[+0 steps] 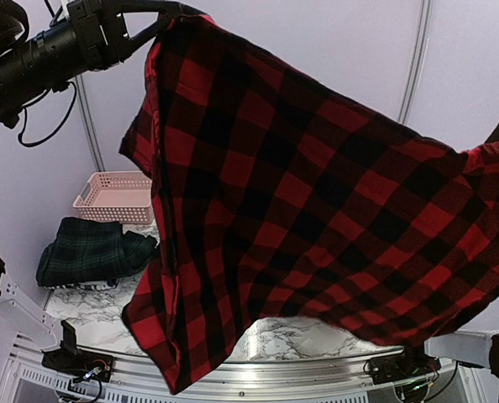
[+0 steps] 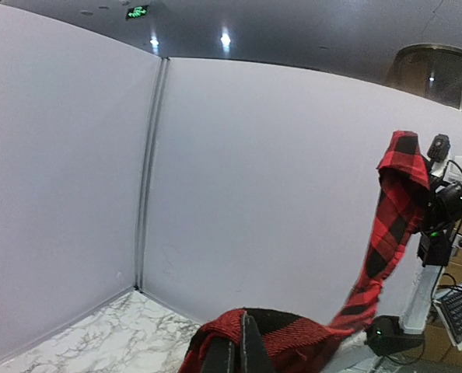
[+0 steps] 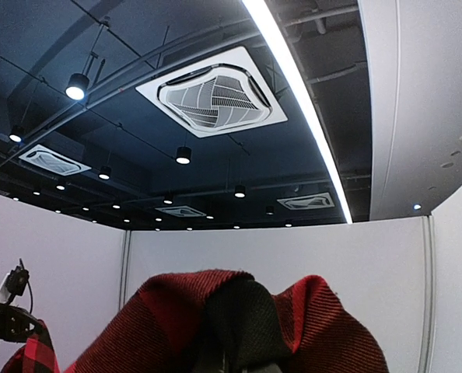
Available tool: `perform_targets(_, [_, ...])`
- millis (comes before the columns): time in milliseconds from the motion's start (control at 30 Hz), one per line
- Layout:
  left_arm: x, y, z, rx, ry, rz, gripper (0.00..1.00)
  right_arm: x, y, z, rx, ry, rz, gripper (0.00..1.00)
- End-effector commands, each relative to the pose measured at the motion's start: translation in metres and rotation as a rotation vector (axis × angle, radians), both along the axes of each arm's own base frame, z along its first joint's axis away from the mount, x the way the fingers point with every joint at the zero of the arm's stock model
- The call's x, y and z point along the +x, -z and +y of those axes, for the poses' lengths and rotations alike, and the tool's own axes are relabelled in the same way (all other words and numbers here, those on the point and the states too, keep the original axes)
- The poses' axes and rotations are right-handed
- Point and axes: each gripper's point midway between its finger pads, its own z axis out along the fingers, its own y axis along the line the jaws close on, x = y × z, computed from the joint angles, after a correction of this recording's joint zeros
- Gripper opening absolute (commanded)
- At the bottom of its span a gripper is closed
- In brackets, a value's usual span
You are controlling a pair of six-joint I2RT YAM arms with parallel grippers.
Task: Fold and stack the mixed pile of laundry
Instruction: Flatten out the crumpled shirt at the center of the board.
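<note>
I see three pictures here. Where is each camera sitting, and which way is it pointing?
Top external: fixed above and behind the arms, looking down over the marble table; the raised left arm shows, holding up the checked shirt.
Left wrist: on the left arm, facing sideways across the booth; the left jaws pinch the shirt at the bottom edge, with the right arm opposite.
Right wrist: on the right arm, tilted up at the ceiling; shirt fabric hides the right jaws.
Shared: all three show the shirt.

No lettering can be read anywhere; the green ceiling sign (image 2: 138, 12) is too small to make out.
</note>
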Motion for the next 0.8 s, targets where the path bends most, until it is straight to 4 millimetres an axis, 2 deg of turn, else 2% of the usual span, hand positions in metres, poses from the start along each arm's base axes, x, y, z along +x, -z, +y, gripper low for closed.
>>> perform_targets(0, [0.036,0.012,0.007,0.044,-0.214,-0.017,0.0,0.075,0.012,-0.013,0.065,0.061,0.117,0.0])
perform_targets(133, [0.092,0.043,0.02,0.048,-0.364,0.098,0.0,0.157,0.052,-0.02,0.075,0.114,0.28,0.0])
perform_targets(267, [0.164,0.113,0.031,0.084,-0.453,0.274,0.0,0.245,0.103,-0.021,0.058,0.139,0.435,0.0])
perform_targets(300, [0.181,0.131,0.031,0.097,-0.459,0.308,0.0,0.278,0.125,-0.021,0.047,0.147,0.493,0.0])
perform_targets(367, [0.221,0.172,0.039,0.116,-0.508,0.401,0.0,0.329,0.16,-0.022,0.03,0.165,0.571,0.0])
perform_targets(467, [0.292,0.236,0.067,0.107,-0.615,0.567,0.0,0.415,0.218,-0.025,-0.003,0.207,0.7,0.0])
perform_targets(567, [0.348,0.28,0.077,0.085,-0.636,0.636,0.0,0.5,0.27,-0.007,-0.062,0.201,0.822,0.0])
perform_targets(600, [0.367,0.295,0.076,0.095,-0.632,0.659,0.04,0.525,0.28,0.0,-0.078,0.193,0.856,0.0])
perform_targets(633, [0.386,0.313,0.077,0.108,-0.645,0.703,0.12,0.554,0.307,0.005,-0.095,0.192,0.934,0.09])
perform_targets(667, [0.4,0.331,0.08,0.129,-0.65,0.745,0.27,0.575,0.318,0.01,-0.102,0.193,0.968,0.25])
perform_targets(700, [0.412,0.345,0.082,0.146,-0.655,0.777,0.47,0.588,0.335,0.013,-0.102,0.199,1.011,0.51])
perform_targets(733, [0.418,0.357,0.088,0.167,-0.687,0.814,0.71,0.597,0.355,0.015,-0.101,0.199,1.056,0.91])
perform_targets(767, [0.421,0.365,0.094,0.19,-0.715,0.83,0.93,0.603,0.384,0.015,-0.11,0.203,1.124,0.98])
